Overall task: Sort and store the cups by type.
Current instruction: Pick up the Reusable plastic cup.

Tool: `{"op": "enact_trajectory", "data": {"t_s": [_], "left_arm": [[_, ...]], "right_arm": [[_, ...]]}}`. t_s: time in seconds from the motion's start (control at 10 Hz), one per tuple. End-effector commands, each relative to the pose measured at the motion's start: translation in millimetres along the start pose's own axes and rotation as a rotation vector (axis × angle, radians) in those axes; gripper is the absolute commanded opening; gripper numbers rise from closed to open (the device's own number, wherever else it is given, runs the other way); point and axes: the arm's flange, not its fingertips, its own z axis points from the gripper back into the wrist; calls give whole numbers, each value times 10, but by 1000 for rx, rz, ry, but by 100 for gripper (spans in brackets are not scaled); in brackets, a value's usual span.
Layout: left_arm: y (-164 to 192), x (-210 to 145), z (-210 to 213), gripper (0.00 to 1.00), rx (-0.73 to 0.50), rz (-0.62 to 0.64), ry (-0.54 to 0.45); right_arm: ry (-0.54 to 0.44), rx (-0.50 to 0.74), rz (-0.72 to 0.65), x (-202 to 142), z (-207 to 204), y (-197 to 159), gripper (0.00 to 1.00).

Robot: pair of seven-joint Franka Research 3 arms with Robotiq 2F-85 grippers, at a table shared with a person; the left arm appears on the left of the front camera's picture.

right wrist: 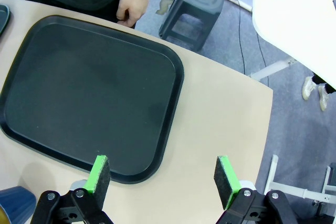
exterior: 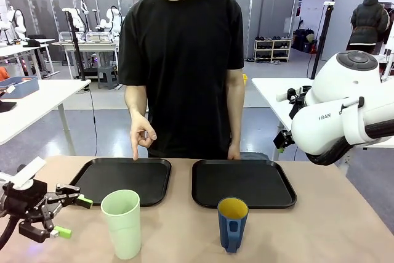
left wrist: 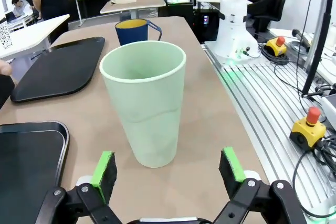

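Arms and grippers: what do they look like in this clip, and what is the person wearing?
The right arm is bulky, rounded white casing with partial dark lettering. The left gripper and right gripper are black linkages with two fingers tipped by green pads. The person wears a black short-sleeved T-shirt.

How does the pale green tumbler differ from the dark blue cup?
The pale green tumbler is taller than the dark blue cup. The tumbler is plain and handleless; the cup has a handle and a yellow inside. Both stand upright on the table.
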Motion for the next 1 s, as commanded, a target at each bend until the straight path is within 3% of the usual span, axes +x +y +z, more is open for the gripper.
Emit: {"op": "enact_trajectory", "data": {"t_s": [0.0,0.4,0.9], "left_arm": [[108,-131,-71,100,-21,-2,-30],[149,-316,-269,100,-60,-24,-165],[219,-417,-563,100,-77,1,-214]], "right_arm": [[1,-2,-1,5,-9,-10,100],[1,-2,-1,5,-9,-10,100],[1,-2,-1,5,-9,-10,100]]}}
